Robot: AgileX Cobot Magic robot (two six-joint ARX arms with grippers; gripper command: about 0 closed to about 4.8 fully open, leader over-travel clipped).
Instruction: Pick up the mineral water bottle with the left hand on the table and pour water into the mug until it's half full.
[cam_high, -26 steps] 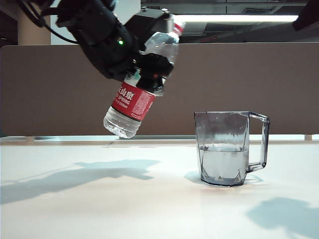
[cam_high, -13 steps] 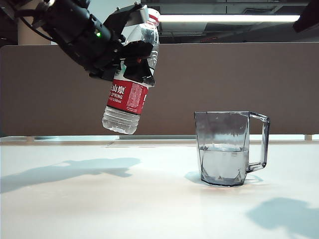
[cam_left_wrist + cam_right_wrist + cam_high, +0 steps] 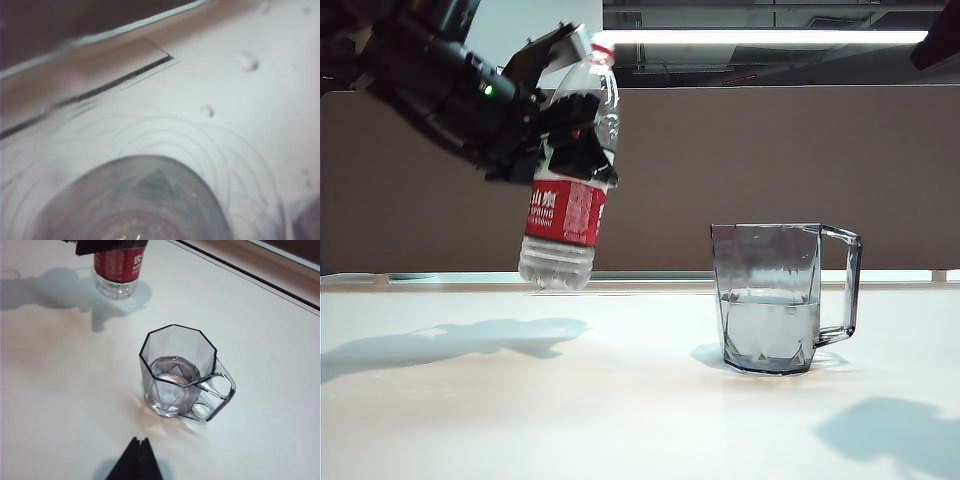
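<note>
The clear ribbed plastic bottle with a red label (image 3: 566, 205) hangs nearly upright above the white table (image 3: 620, 400), clamped in the black left gripper (image 3: 563, 120). The smoky faceted mug (image 3: 768, 298), part-filled, stands well apart. The right gripper's (image 3: 136, 460) tips meet, empty.

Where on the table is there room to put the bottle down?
Bare table lies under the mineral water bottle, held in the left gripper, and between it and the mug. More bare table in front. The right gripper, near the mug, narrows that side.
</note>
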